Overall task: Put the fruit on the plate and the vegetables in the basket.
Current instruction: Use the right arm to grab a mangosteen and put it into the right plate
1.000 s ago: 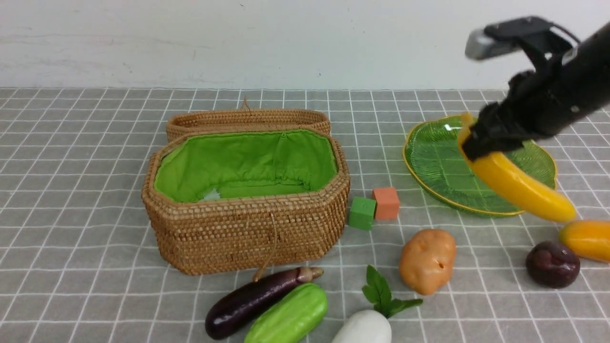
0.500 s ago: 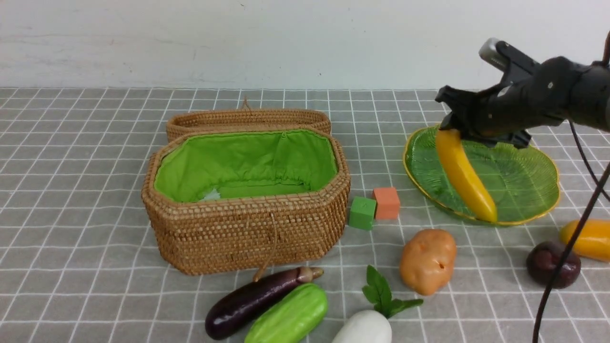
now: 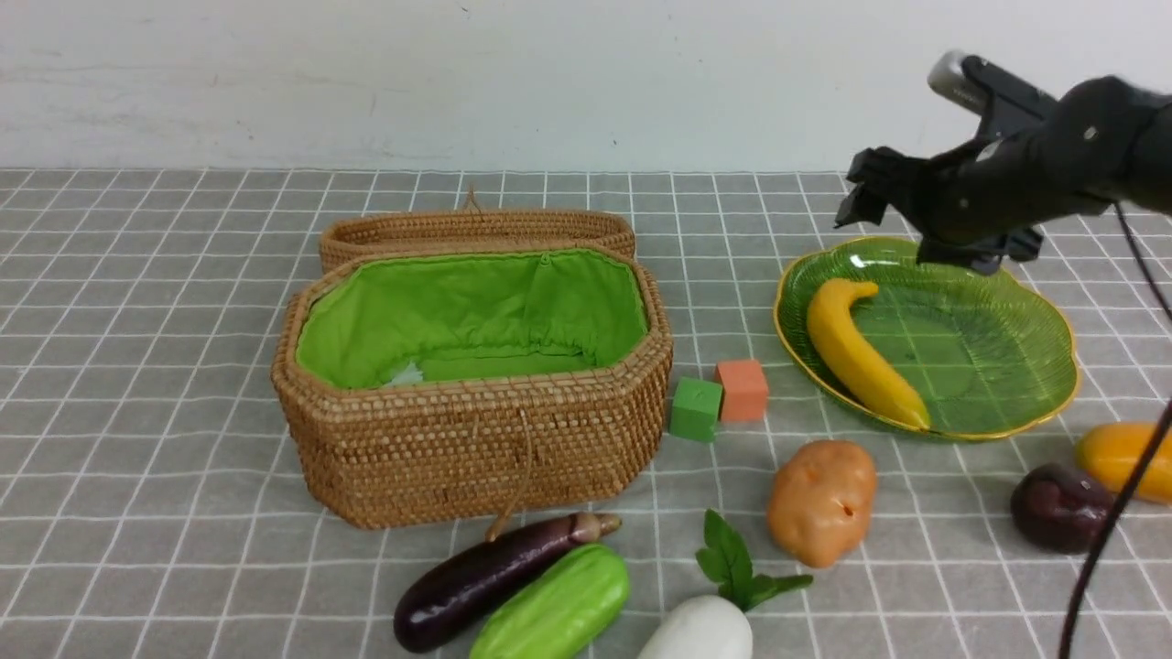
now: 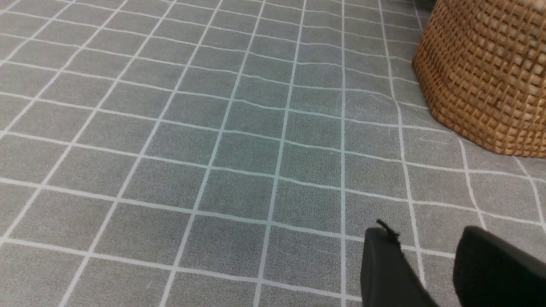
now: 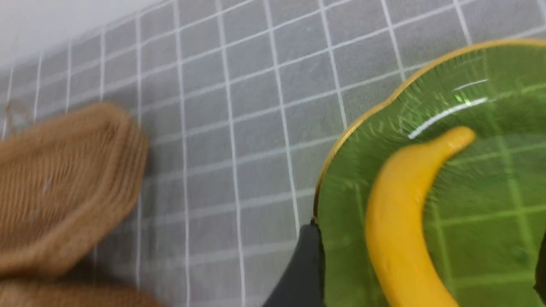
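Note:
The yellow banana (image 3: 856, 352) (image 5: 405, 221) lies free on the left side of the green glass plate (image 3: 989, 348) (image 5: 490, 170). My right gripper (image 3: 865, 194) (image 5: 422, 264) hovers open above the plate's far edge, its jaws wide on either side of the banana and clear of it. The mango (image 3: 1122, 458) and maroon plum (image 3: 1058, 506) rest on the cloth right of the plate. Potato (image 3: 821, 499), eggplant (image 3: 485, 577), cucumber (image 3: 554, 609) and radish (image 3: 700, 627) lie in front of the open basket (image 3: 476, 439) (image 4: 486, 76). My left gripper (image 4: 426, 234) hangs low over bare cloth, jaws apart, holding nothing.
A green cube (image 3: 696, 409) and an orange cube (image 3: 742, 389) sit between basket and plate. The basket's wicker lid (image 3: 476, 229) (image 5: 55, 179) lies folded back behind it. A black cable (image 3: 1099, 549) hangs from the right arm across the plum and mango.
The right gripper carried the banana left over the plate, let go of it and rose slightly. The banana now lies flat on the plate. The left gripper has not moved.

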You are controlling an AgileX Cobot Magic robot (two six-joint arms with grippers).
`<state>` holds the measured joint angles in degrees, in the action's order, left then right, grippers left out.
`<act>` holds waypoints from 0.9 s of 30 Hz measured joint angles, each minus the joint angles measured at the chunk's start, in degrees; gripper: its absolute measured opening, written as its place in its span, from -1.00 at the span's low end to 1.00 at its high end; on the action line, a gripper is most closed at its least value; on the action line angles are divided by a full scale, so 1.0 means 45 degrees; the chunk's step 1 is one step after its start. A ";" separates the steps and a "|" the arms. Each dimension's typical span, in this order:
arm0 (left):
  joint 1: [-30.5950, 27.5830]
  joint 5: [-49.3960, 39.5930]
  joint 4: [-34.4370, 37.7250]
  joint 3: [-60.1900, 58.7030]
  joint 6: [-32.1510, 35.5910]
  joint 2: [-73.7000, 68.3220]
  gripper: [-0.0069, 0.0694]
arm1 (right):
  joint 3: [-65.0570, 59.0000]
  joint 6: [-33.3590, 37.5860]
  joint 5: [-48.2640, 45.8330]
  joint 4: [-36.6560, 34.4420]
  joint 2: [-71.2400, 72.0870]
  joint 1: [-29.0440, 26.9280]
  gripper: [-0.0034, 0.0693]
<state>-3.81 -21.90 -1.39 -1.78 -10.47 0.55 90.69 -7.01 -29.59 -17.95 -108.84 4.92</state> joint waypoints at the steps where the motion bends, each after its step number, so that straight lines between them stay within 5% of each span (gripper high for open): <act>1: 0.0000 0.0000 0.0000 0.0000 0.0000 0.0000 -0.19 | 0.0000 0.0092 -0.0291 0.0069 0.0319 -0.0045 0.92; 5: 0.0000 0.0000 0.0000 0.0000 0.0000 0.0000 -0.19 | -0.0467 -0.0412 -0.2824 0.0688 0.2466 -0.0610 0.86; 9: 0.0000 0.0000 0.0000 0.0000 0.0000 0.0000 -0.19 | -0.2934 -0.2095 -0.3228 0.1487 0.4326 -0.1200 0.77; 16: 0.0000 0.0000 0.0000 0.0000 0.0000 0.0000 -0.19 | -0.7708 -0.3958 -0.1523 0.3029 0.4848 -0.1323 0.70; 27: 0.0000 0.0000 0.0000 0.0000 0.0000 0.0000 -0.19 | -0.8210 -0.4189 0.1012 0.3447 0.2498 -0.1336 0.72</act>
<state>-3.81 -21.90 -1.39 -1.78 -10.47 0.55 53.75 -25.86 -25.03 -2.44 -97.60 -1.09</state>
